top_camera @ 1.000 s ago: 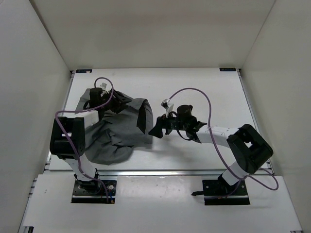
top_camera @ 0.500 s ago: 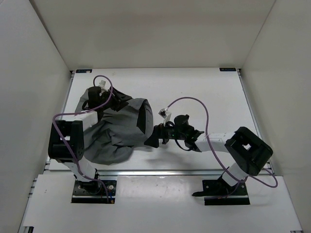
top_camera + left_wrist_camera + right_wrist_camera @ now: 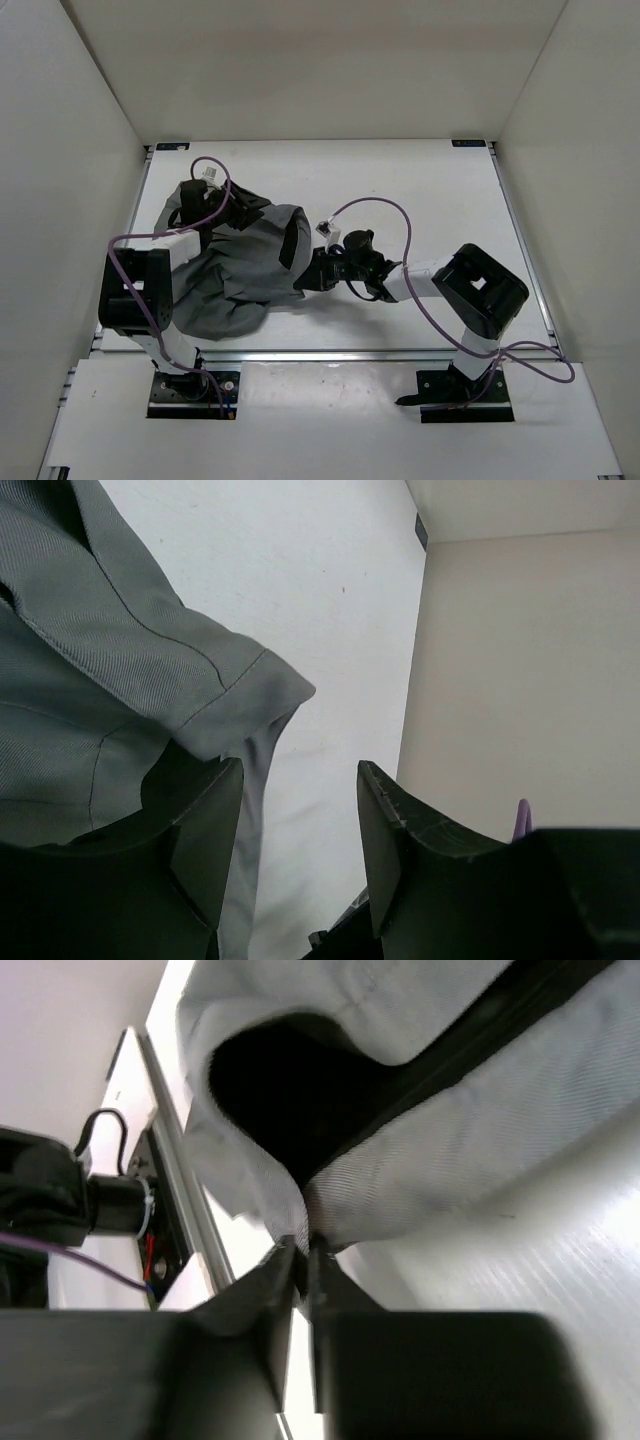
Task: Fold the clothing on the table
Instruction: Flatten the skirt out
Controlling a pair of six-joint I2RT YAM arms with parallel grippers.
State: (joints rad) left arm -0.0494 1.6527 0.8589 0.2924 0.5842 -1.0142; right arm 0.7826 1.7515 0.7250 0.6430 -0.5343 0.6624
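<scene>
Right wrist view: right gripper (image 3: 303,1251) pinches an edge of the clothing (image 3: 480,1150); left gripper (image 3: 300,780) gapes, seemingly empty, above the table (image 3: 300,580).

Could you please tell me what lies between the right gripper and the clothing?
Nothing: in the right wrist view the right gripper meets the clothing directly, with the jaws pinched shut on that garment's edge.

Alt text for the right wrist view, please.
The right end effector is pinched shut on a folded edge of a grey garment, whose fabric gapes open just above the grip. The white table shows at lower right, with its metal rail at left.
</scene>
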